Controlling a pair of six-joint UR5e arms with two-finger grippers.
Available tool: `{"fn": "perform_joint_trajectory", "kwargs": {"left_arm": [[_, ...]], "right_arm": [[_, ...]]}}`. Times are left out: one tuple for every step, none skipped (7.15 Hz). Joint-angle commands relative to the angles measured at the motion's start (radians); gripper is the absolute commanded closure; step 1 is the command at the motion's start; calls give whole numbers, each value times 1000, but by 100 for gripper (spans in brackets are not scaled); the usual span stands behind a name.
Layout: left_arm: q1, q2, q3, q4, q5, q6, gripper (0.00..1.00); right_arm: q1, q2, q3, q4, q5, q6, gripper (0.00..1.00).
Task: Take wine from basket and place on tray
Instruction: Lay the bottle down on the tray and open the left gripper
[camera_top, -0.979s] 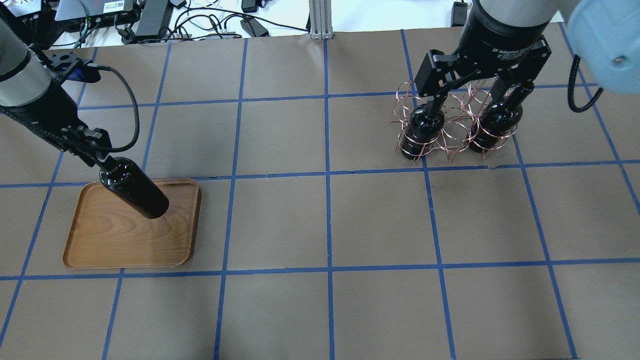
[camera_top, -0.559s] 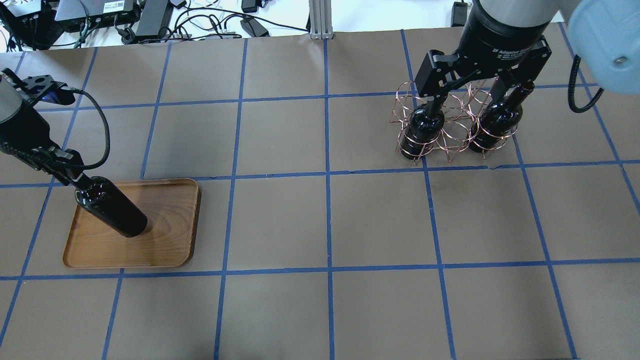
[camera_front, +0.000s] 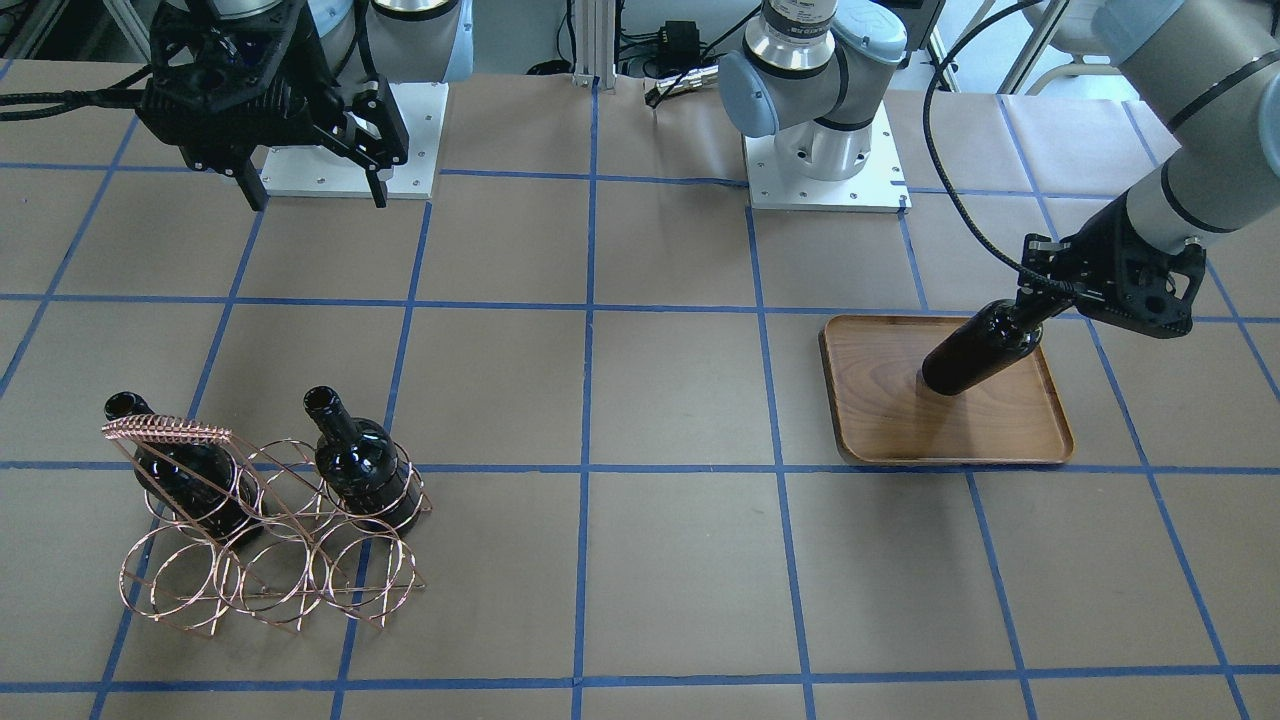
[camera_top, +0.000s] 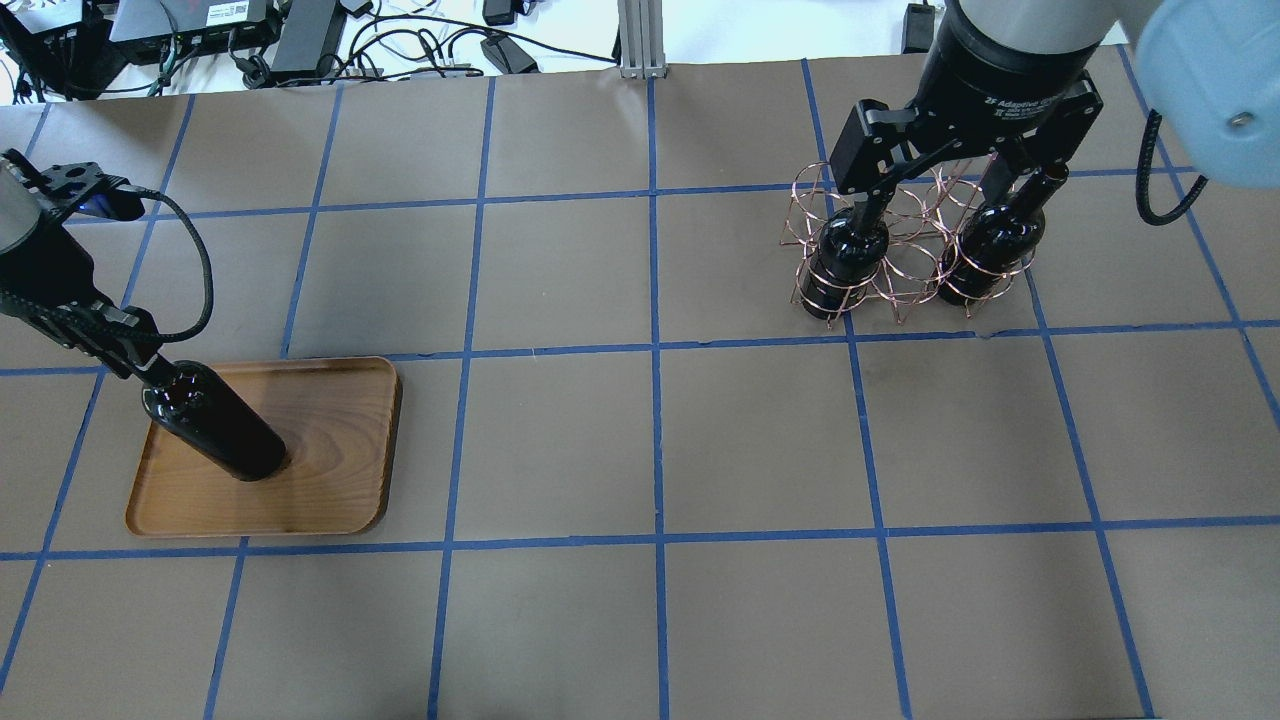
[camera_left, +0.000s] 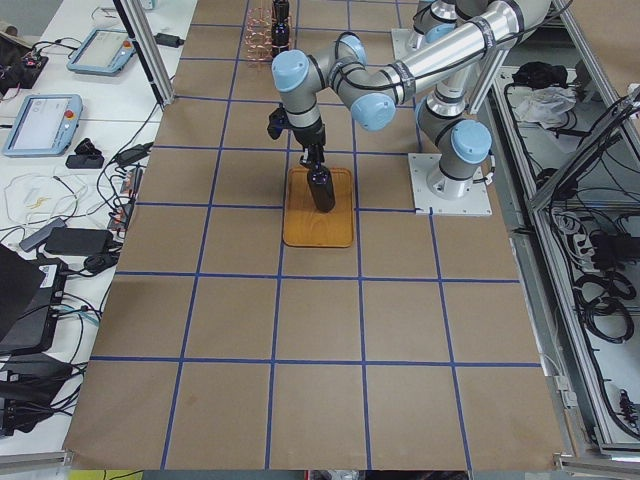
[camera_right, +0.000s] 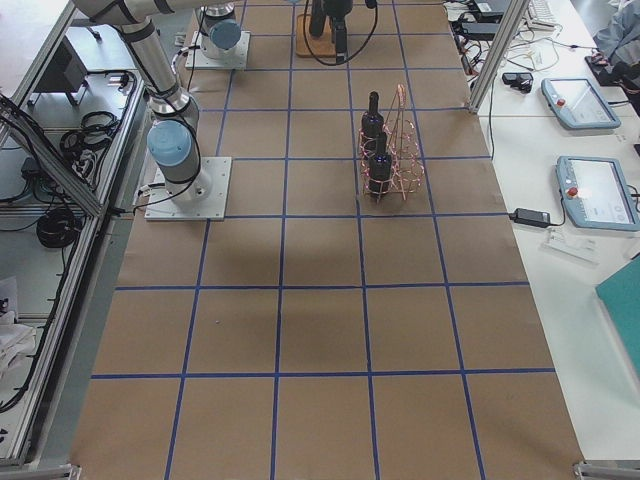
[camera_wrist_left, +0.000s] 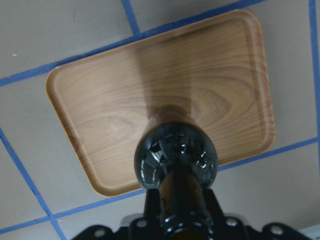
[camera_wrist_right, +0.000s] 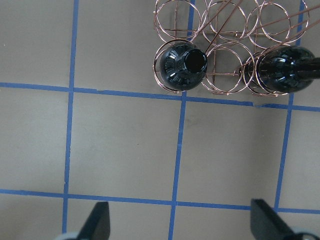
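While the left tool (camera_top: 133, 352) is clamped on the neck of the wine bottle (camera_top: 215, 436), the bottle hangs base-down over the wooden tray (camera_top: 335, 480); from the left end of the bench (camera_top: 560, 450) it looks close to upright; its base is at the tray floor, about the middle of the tray and somewhat toward the edge nearer the robot, but whether it really touches the wood I cannot tell. In the left wrist view the round shoulder of the bottle (camera_wrist_left: 175, 157) fills the centre and the grain of the tray (camera_wrist_left: 100, 125) shows on both sides of it. The tray lies flat on the brown paper of the bench, inside the blue tape squares on the robot's left side. Well apart, on the robot's right side, stands the copper wire basket (camera_front: 165, 430); two more dark bottles (camera_front: 190, 485) (camera_front: 362, 470) stand in the end rings of the row nearer the robot; the ring between them and the three rings of the far row hold nothing. The right tool (camera_front: 314, 190) hangs high over the bench, on the robot's side of the basket, not touching it; its fingers (camera_wrist_right: 97, 222) are spread wide and carry nothing.
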Motion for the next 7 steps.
{"fn": "perform_joint_trajectory", "kwargs": {"left_arm": [[0, -7, 1, 14, -1, -5, 77], [0, -4, 0, 14, -1, -9, 23], [2, -2, 6, 14, 2, -21, 11], [2, 11, 11, 5, 3, -26, 6], [0, 27, 12, -6, 3, -28, 3], [-4, 51, 24, -64, 3, -114, 0], [-23, 57, 97, -157, -1, -281, 0]], "right_arm": [[1, -2, 9, -1, 2, 1, 0], [1, -2, 9, -1, 2, 1, 0], [1, -2, 9, -2, 2, 0, 0], [1, -2, 9, -2, 3, 1, 0], [1, -2, 9, -1, 0, 0, 0], [1, -2, 9, -1, 2, 0, 0], [1, -2, 9, -1, 2, 0, 0]]}}
